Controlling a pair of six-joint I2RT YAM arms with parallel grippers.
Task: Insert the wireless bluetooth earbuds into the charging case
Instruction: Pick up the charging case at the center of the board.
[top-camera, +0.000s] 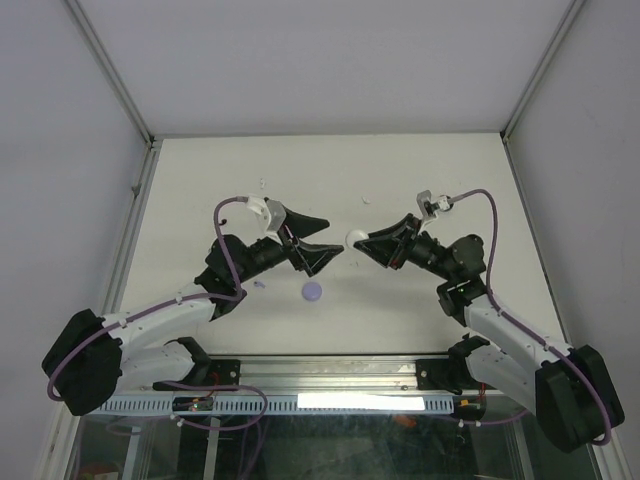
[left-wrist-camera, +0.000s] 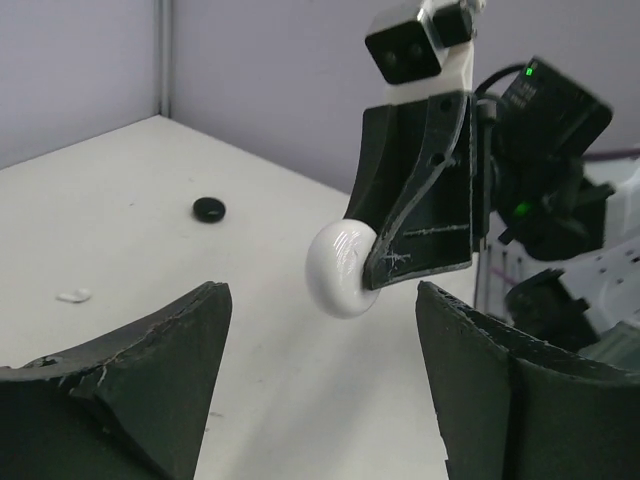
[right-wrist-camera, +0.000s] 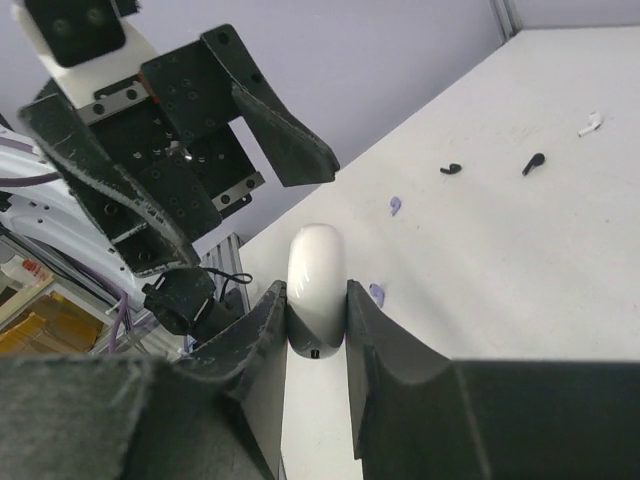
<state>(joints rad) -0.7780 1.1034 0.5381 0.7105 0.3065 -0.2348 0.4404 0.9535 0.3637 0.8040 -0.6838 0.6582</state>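
Note:
My right gripper (right-wrist-camera: 316, 290) is shut on a white round charging case (right-wrist-camera: 316, 255), gripping it edge-on above the table, and its lid looks closed. Seen from above, that case (top-camera: 354, 238) hangs just right of my left gripper (top-camera: 333, 238), which stands open with nothing between its fingers. The left wrist view puts the case (left-wrist-camera: 340, 270) right ahead of the open left gripper (left-wrist-camera: 322, 300), apart from both fingers. Loose earbuds lie on the table: two black (right-wrist-camera: 452, 169) (right-wrist-camera: 534, 162), two lavender (right-wrist-camera: 396, 205) (right-wrist-camera: 377, 293), one white (right-wrist-camera: 590, 124).
A lavender round case (top-camera: 312, 291) lies on the table below the two grippers. A small black round piece (left-wrist-camera: 209, 209) and a white earbud (left-wrist-camera: 73, 295) lie farther out. White walls enclose the table at the back and both sides.

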